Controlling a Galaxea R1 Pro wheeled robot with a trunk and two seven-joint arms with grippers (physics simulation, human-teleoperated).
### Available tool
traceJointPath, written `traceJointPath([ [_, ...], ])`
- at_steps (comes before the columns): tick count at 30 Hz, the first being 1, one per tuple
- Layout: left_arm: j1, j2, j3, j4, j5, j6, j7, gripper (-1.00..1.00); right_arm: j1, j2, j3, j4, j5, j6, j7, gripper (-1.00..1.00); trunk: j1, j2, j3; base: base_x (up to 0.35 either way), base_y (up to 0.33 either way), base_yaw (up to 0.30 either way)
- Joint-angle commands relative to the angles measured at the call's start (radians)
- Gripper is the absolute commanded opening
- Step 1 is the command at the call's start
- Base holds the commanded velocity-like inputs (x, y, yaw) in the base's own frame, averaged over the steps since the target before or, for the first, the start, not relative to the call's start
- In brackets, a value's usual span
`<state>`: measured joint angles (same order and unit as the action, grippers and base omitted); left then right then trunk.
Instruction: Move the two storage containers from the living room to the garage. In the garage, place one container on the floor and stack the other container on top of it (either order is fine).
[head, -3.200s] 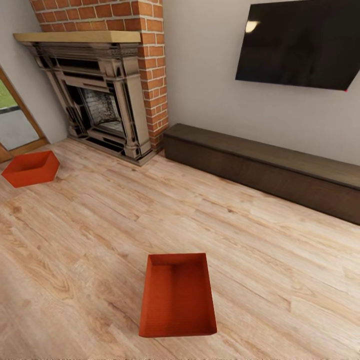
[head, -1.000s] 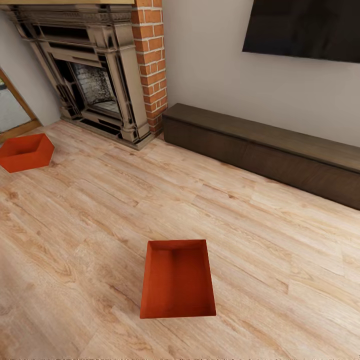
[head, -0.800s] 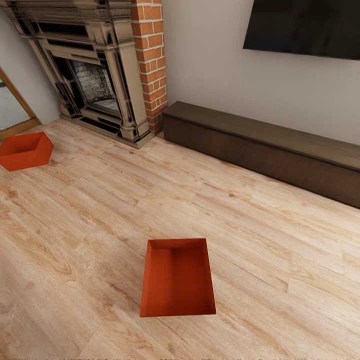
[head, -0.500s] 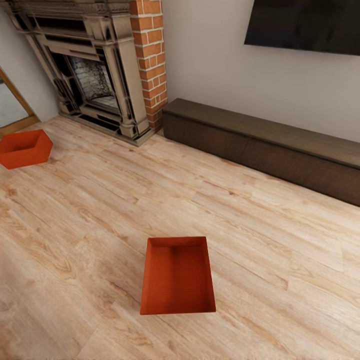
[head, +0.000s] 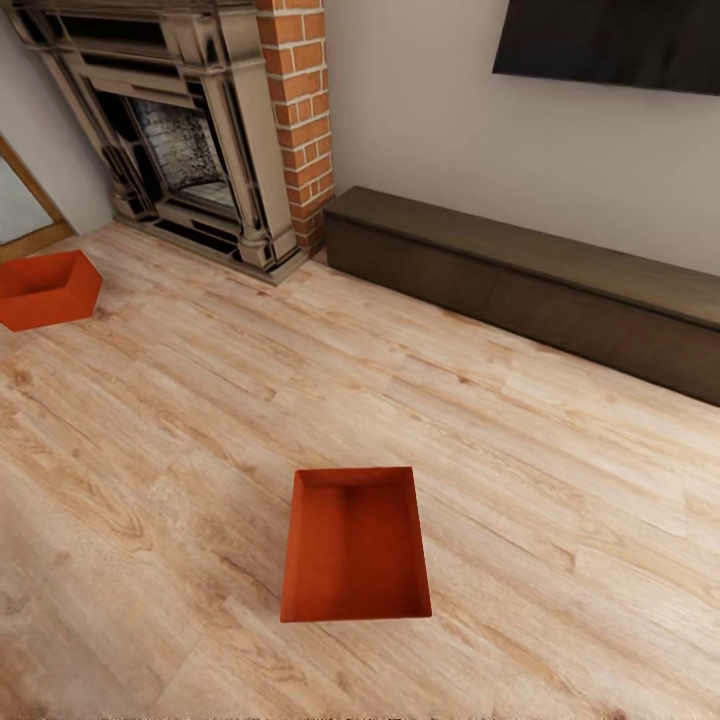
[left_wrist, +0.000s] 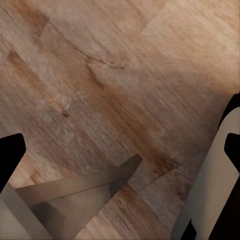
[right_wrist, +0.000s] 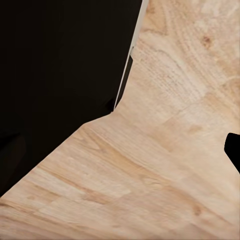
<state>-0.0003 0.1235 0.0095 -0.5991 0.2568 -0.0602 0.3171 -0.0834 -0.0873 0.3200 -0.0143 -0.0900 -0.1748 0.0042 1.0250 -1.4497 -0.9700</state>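
Note:
Two red-orange open-top storage containers stand on the light wood-plank floor of the living room. The near container (head: 355, 545) sits low in the middle of the head view, its long side running away from me. Far off at the left edge, the second container (head: 45, 288) rests by the fireplace. Both are empty. My left gripper (left_wrist: 121, 150) hangs open over bare planks, one dark fingertip (left_wrist: 10, 152) at each side of its wrist view. My right gripper (right_wrist: 120, 150) shows one dark fingertip (right_wrist: 233, 150) at the frame's edge, over planks, beside a dark part of my own body.
A brick fireplace (head: 195, 130) stands at the back left, with a glass door (head: 20, 205) beside it. A long dark low cabinet (head: 530, 285) runs along the back wall under a black TV (head: 610, 40). Wood floor (head: 200, 400) lies between the containers.
The whole head view has shifted: fireplace, TV and both containers sit higher in the picture, so the camera moved. Neither container has moved on the floor.

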Motion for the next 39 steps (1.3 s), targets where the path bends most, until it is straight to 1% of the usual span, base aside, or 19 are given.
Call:
traceJointPath([
  [1,0.0,0.0,-0.002,0.0,0.01,-0.005,0.002,1.0,0.0,0.0,0.008,0.0,-0.01,-0.003,0.0,1.0,0.0,0.0,-0.002,0.0,0.0,0.0],
  [9,0.0,-0.004,-0.002,-0.003,0.011,-0.004,-0.001,1.0,0.0,0.0,0.008,0.0,-0.01,-0.003,0.0,1.0,0.0,0.0,-0.015,0.0,0.0,0.0],
  [12,0.0,-0.004,-0.003,-0.006,0.014,0.001,-0.013,1.0,-0.001,0.0,0.008,0.0,-0.01,-0.003,0.0,1.0,0.0,0.0,-0.02,0.0,0.0,0.0],
  [15,0.0,-0.006,-0.003,-0.01,0.018,0.005,-0.047,1.0,-0.001,0.0,0.008,0.0,-0.01,-0.003,0.0,1.0,0.0,0.0,-0.024,0.0,0.0,0.0],
  [16,0.0,-0.008,-0.003,-0.004,0.023,0.01,-0.148,1.0,0.0,0.0,0.008,0.0,-0.01,-0.003,0.0,1.0,0.0,0.0,-0.026,0.0,0.0,0.0],
  [17,0.0,-0.008,-0.003,-0.003,0.024,0.013,-0.167,1.0,0.0,0.0,0.008,0.0,-0.01,-0.003,0.0,1.0,0.0,0.0,-0.028,0.0,0.0,0.0],
  [18,0.0,-0.007,-0.003,-0.001,0.025,0.02,-0.203,1.0,0.0,0.0,0.008,0.0,-0.01,-0.003,0.0,1.0,0.0,0.0,-0.029,0.0,0.0,0.0],
  [21,0.0,-0.007,-0.003,0.003,0.026,0.042,-0.252,1.0,0.0,0.0,0.008,0.0,-0.01,-0.003,0.0,1.0,0.0,0.0,-0.034,0.0,0.0,0.0],
  [26,0.0,-0.01,-0.002,0.013,0.027,0.054,-0.269,1.0,0.0,0.0,0.008,0.0,-0.01,-0.004,0.0,1.0,0.0,0.0,-0.042,0.0,0.0,0.0],
  [34,-0.001,-0.011,-0.001,0.066,0.026,0.047,-0.271,1.0,-0.001,-0.004,0.004,-0.001,-0.012,-0.005,0.0,1.0,0.0,0.0,-0.055,0.0,0.0,0.0],
  [39,-0.001,-0.011,0.001,0.07,0.026,0.044,-0.27,1.0,-0.001,-0.005,0.003,-0.001,-0.013,-0.005,0.0,1.0,0.0,0.0,-0.063,0.0,0.0,0.0],
])
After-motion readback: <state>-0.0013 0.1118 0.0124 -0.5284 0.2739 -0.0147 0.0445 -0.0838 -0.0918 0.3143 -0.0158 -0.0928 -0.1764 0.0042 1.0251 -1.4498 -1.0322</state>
